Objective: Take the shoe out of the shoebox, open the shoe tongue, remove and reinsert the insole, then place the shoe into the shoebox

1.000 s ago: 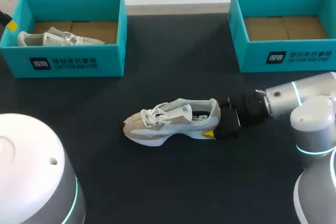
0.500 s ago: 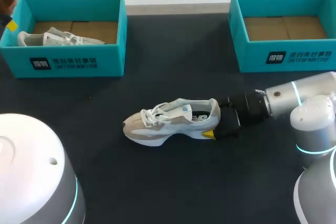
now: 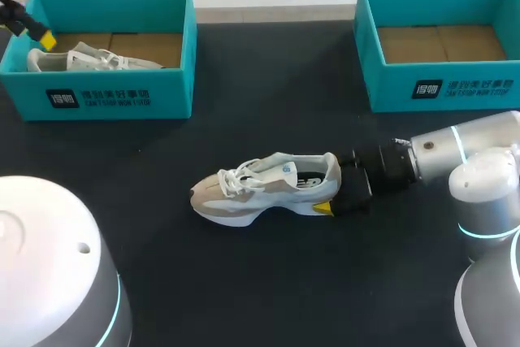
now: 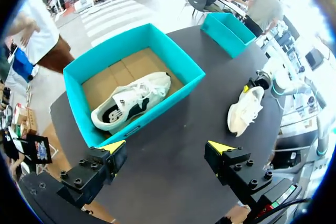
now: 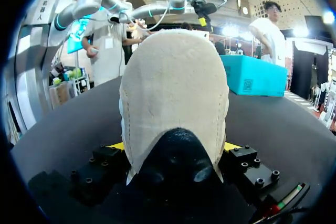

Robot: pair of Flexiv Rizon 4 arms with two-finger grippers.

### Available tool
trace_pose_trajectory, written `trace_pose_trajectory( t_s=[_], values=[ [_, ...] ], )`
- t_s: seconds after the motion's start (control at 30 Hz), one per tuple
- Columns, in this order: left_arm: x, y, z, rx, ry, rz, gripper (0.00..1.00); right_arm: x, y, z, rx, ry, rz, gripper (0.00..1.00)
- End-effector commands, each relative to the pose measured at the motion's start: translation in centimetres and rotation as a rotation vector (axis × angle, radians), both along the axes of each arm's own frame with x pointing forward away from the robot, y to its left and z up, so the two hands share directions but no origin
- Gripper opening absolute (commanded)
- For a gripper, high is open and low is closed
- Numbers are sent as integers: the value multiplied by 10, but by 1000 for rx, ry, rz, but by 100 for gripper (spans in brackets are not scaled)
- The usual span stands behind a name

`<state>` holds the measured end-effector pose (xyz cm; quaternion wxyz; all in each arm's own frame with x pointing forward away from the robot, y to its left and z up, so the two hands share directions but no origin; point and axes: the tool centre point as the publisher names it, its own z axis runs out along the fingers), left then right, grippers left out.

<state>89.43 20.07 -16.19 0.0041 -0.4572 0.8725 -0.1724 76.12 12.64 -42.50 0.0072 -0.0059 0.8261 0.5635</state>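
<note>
A white and beige shoe lies on its sole mid-table, toe to the left. My right gripper is at its heel; one yellow tip shows on the near side. In the right wrist view the beige heel fills the space between the fingers, and my right gripper is shut on it from both sides. My left gripper hangs open high over the far left corner of the left shoebox. The left wrist view shows my left gripper empty above the table.
The left shoebox holds another white shoe, which lies on its sole. An empty teal shoebox stands at the back right. The round white base of my left arm fills the near left corner.
My left gripper has moved right, further over the left shoebox's corner. The shoe on the table and my right arm have stayed where they were.
</note>
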Motion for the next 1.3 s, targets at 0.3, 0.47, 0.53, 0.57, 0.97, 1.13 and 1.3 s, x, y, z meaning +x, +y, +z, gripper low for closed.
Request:
trace_pose_trajectory(
  t_s=[0.3, 0.47, 0.53, 0.57, 0.97, 1.13, 1.3],
  values=[
    [-21, -103, 0, 97, -20, 87, 100, 2, 5, -4, -3, -1, -2, 0],
    [-32, -146, -1, 84, 14, 135, 100, 2, 5, -4, -3, -1, -2, 0],
    [-38, -163, -2, 81, 51, 197, 100, 2, 5, -4, -3, -1, -2, 0],
    [-44, -171, -3, 87, 39, 195, 100, 2, 5, -4, -3, -1, -2, 0],
    [-86, -220, -1, 182, 26, 550, 100, 2, 5, -4, -3, -1, -2, 0],
    [-99, -228, -3, 221, 25, 604, 100, 2, 5, -4, -3, -1, -2, 0],
    [-99, -228, -3, 221, 25, 604, 100, 2, 5, -4, -3, -1, -2, 0]
  ],
)
